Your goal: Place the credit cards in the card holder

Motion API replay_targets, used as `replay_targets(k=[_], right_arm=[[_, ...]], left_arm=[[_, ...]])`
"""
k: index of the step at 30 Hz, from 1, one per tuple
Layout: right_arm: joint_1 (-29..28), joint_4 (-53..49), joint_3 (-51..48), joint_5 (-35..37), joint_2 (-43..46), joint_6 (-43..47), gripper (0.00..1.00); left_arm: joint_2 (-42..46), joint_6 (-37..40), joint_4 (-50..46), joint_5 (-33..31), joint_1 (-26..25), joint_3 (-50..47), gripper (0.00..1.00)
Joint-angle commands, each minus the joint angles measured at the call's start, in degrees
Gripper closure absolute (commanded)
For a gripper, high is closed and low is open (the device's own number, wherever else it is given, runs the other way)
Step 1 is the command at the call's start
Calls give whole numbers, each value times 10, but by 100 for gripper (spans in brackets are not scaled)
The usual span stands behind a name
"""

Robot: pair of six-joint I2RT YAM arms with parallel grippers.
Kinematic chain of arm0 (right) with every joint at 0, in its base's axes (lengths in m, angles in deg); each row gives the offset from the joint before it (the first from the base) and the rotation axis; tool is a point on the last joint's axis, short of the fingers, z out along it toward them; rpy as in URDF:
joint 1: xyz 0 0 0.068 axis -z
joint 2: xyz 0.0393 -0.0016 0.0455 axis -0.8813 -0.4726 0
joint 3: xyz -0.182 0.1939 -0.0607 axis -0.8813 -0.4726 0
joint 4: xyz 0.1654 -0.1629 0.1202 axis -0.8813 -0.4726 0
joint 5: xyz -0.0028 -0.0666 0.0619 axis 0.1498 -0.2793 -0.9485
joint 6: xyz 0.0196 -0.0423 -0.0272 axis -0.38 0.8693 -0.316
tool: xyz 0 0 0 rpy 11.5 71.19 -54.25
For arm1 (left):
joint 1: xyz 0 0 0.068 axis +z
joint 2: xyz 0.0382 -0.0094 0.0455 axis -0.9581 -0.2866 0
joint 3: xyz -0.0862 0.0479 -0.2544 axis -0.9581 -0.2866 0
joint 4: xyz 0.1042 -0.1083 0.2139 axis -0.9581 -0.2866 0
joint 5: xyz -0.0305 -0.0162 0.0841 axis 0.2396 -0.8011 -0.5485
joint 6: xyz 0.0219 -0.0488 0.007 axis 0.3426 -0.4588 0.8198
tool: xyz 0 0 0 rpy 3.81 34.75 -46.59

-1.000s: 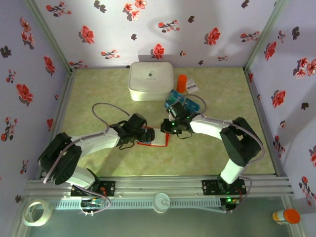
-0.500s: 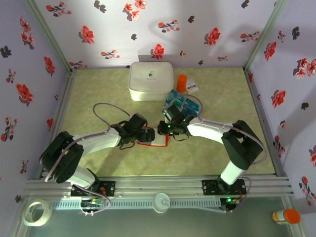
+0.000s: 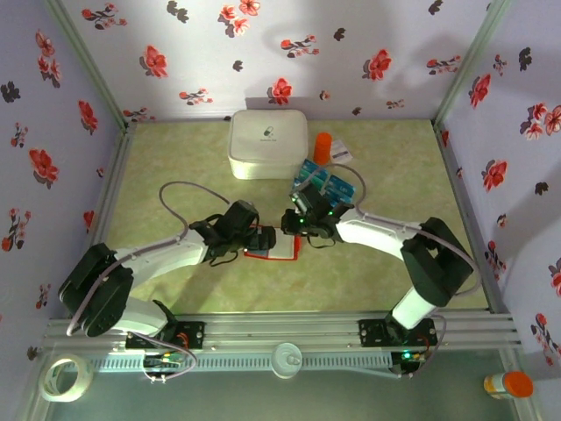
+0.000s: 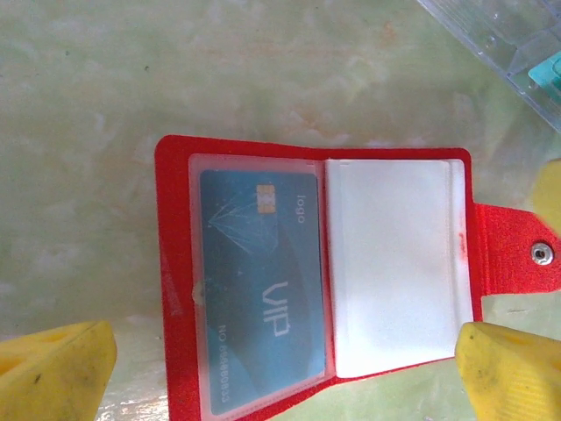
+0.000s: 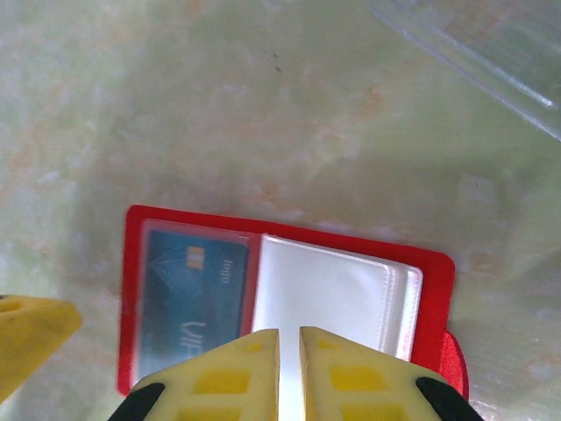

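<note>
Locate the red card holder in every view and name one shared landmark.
Top external: card holder mid-table.
Left wrist: centre, lying open.
Right wrist: lower centre, lying open.
Shared landmark: clear plastic sheet, upper right in both wrist views, just beyond the card holder from above.

From high and behind, the top camera looks down; both wrist cameras closely overlook the card holder [image 4: 386, 263].

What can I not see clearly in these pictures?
- Top view: card holder, partly covered by the left gripper.
- Top view: credit cards, too small to count.
- Right wrist view: whether the right gripper pinches a card; its gap is too narrow.
</note>
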Motion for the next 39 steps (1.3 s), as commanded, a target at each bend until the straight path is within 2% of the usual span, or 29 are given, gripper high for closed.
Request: replay_targets(k=[1, 15, 28, 39], right_arm=[[0, 15, 9, 7, -26, -15, 86], [25, 22, -14, -30, -54, 13, 88], [25, 29, 6, -89, -105, 19, 91], [24, 50, 2, -104, -112, 3, 91]], left_arm=[[-14, -4, 4, -10, -8, 17, 0], [-70, 4, 49, -9, -11, -5, 0], [-78, 7, 65, -6, -11, -14, 0], [-91, 6, 78, -1, -13, -23, 0]])
